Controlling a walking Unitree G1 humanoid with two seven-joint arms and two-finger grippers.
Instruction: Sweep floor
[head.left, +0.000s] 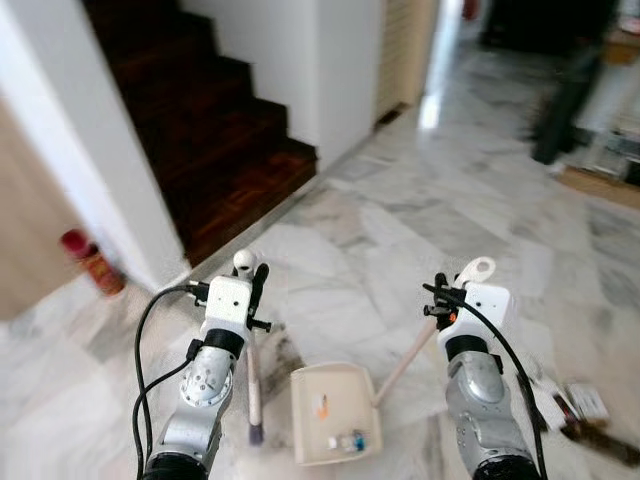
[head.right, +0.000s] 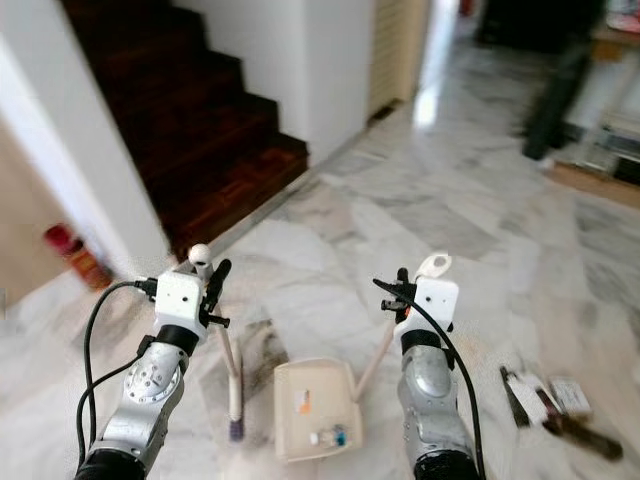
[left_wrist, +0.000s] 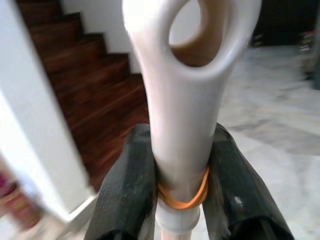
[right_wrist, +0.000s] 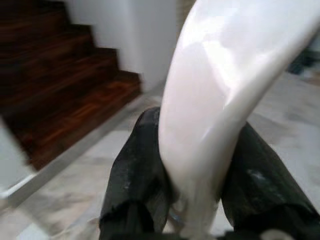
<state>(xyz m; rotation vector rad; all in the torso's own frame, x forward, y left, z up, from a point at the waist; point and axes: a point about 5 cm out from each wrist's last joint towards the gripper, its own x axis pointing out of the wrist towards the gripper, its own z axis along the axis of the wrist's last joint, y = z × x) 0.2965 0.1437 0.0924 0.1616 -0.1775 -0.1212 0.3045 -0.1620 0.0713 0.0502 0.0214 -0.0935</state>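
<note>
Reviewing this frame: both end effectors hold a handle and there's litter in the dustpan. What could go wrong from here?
1. The dustpan already holds small scraps; tilting it with the right end effector could spill them back onto the marble floor.
2. Litter lies apart on the robot's right; it could be missed.
3. The left end effector grips the broom handle near its top, so it might swing loosely.

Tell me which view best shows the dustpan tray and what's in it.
Left eye view: the dustpan tray lies whole on the marble floor with small debris inside. Right eye view shows the same. The right wrist view shows its handle clamped in the right end effector.
</note>
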